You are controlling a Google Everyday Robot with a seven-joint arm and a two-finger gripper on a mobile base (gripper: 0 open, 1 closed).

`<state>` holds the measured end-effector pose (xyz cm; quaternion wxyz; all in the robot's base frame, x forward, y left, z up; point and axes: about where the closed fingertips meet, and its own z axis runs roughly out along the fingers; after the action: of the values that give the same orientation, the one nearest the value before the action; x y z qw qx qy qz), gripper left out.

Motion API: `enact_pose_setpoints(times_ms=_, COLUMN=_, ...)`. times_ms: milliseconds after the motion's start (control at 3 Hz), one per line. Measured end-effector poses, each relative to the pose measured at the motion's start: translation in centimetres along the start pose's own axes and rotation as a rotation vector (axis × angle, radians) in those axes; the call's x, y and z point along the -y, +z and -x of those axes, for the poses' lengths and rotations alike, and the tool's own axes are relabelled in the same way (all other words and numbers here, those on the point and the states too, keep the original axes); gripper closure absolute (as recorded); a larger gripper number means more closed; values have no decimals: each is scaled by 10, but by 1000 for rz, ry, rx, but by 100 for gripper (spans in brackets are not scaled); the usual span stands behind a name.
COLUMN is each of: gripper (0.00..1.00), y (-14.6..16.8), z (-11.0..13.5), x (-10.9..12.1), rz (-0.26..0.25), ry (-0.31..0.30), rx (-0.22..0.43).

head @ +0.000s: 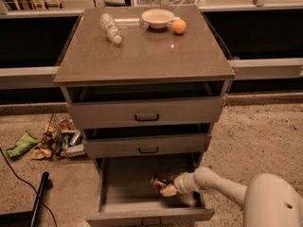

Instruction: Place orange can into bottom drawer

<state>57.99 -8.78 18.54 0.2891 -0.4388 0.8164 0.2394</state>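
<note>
The bottom drawer [128, 186] of the grey cabinet is pulled open and shows its grey floor. My white arm reaches in from the lower right. My gripper [165, 186] is inside the drawer at its right side, opening at the orange can [158, 182], which looks mottled copper and brown and sits low, at or just above the drawer floor.
The two upper drawers [147, 112] are slightly ajar. On the cabinet top [142, 56] lie a clear plastic bottle [110, 27], a white bowl [157, 18] and an orange fruit [179, 26]. Litter and a wire basket [61, 138] sit on the floor to the left, with a black cable.
</note>
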Motion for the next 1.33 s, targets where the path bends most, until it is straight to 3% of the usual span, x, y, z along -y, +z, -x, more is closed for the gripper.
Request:
enact_pose_setpoints(times_ms=1000, gripper=11, y=11, z=-4, x=3, rz=37, ry=10, rx=-4)
enact_pose_setpoints(times_ms=1333, gripper=0, y=11, z=-4, x=3, rz=39, ry=11, rx=-1)
